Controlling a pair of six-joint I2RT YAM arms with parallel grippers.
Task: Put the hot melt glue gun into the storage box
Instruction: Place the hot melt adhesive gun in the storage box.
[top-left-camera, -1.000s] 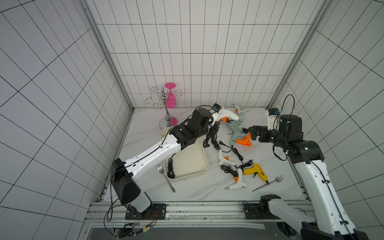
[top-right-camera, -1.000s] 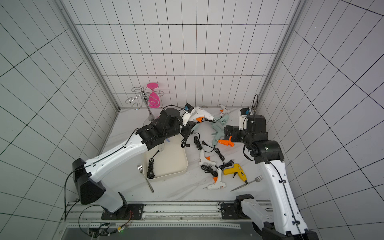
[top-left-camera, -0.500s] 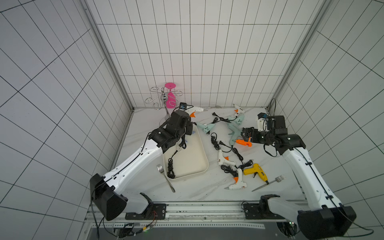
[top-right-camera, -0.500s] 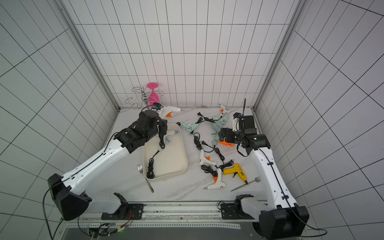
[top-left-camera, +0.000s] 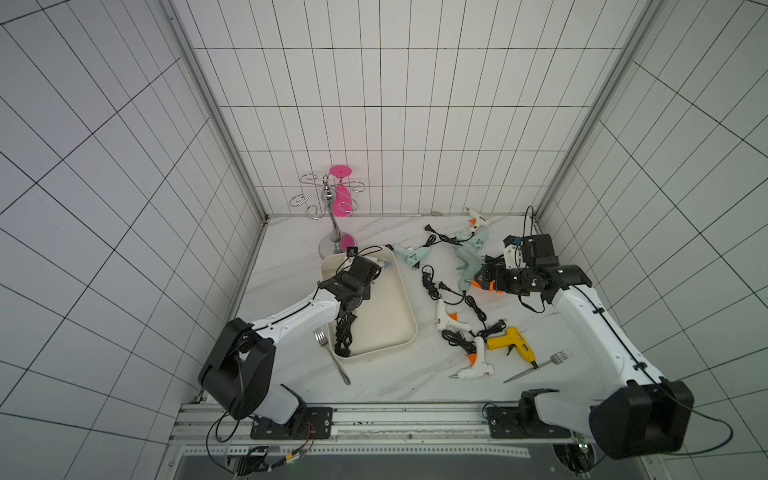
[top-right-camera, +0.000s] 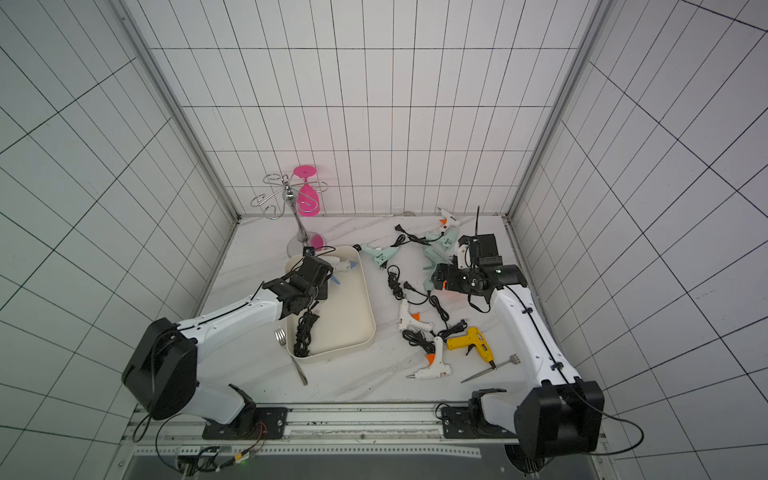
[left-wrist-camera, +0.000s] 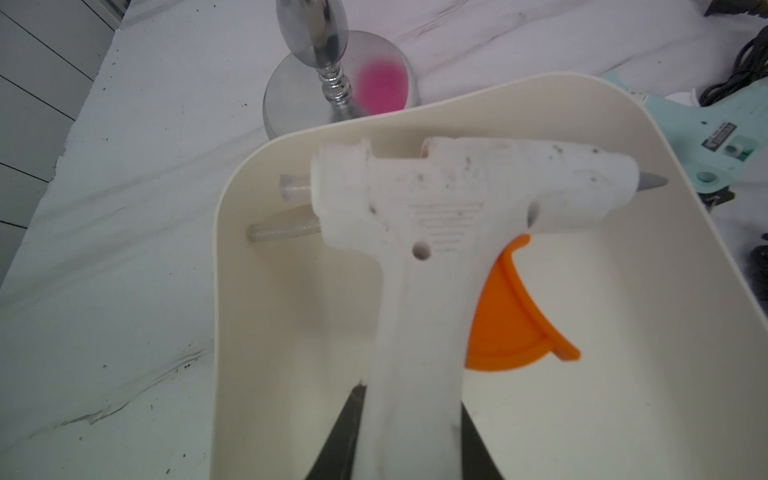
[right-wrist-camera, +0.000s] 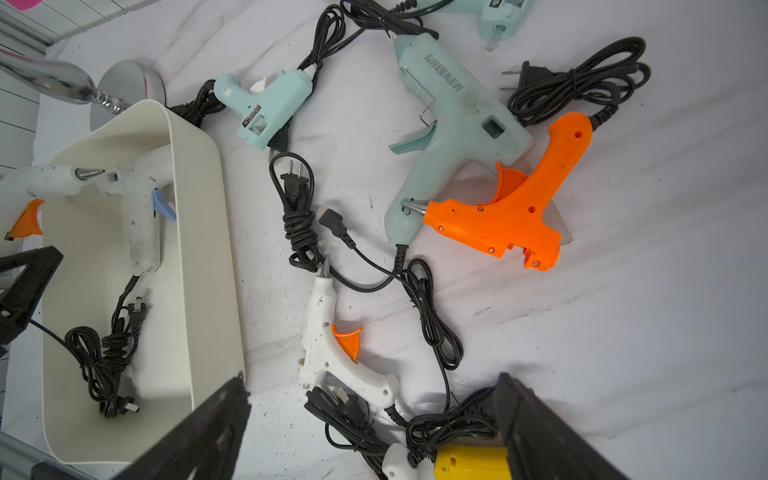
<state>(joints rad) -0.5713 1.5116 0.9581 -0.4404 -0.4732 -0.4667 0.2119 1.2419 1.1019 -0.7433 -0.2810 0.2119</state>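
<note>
A: Where is the hot melt glue gun (left-wrist-camera: 436, 232) found?
B: It is held over the far end of the storage box (left-wrist-camera: 224, 316), inside the line of its rim. In the left wrist view the left gripper (left-wrist-camera: 410, 399) is seen clamped on the white handle, beside the orange trigger. Whether the gun touches the box floor cannot be told.
A: Is that grip shown in both top views?
B: It is not. There it is hidden under the arm's black wrist. The storage box (top-left-camera: 405, 299) on the worktop (top-left-camera: 291, 291) and a coiled black cord (top-left-camera: 345, 336) at its near end are what is made out.
A: What is added by the right wrist view?
B: A 2nd gun, the blue-triggered glue gun (right-wrist-camera: 141, 216), is shown lying in the box, its cable running to that coil. In the left wrist view it is covered by the held gun. The right gripper (right-wrist-camera: 372, 378) is also shown: its 2 black fingers (right-wrist-camera: 199, 432) are spread wide, nothing is caught between them, and they are held above the guns on the worktop. An orange glue gun (right-wrist-camera: 511, 216) is seen touching a large mint glue gun (right-wrist-camera: 453, 124), and a yellow glue gun (right-wrist-camera: 469, 461) is cut off at the frame edge.
A: What is seen from above only?
B: A fork (top-left-camera: 320, 336) is seen just beside the box's near corner, and a pink glass (top-left-camera: 341, 199) is hung from a chrome rack (top-left-camera: 328, 195).
</note>
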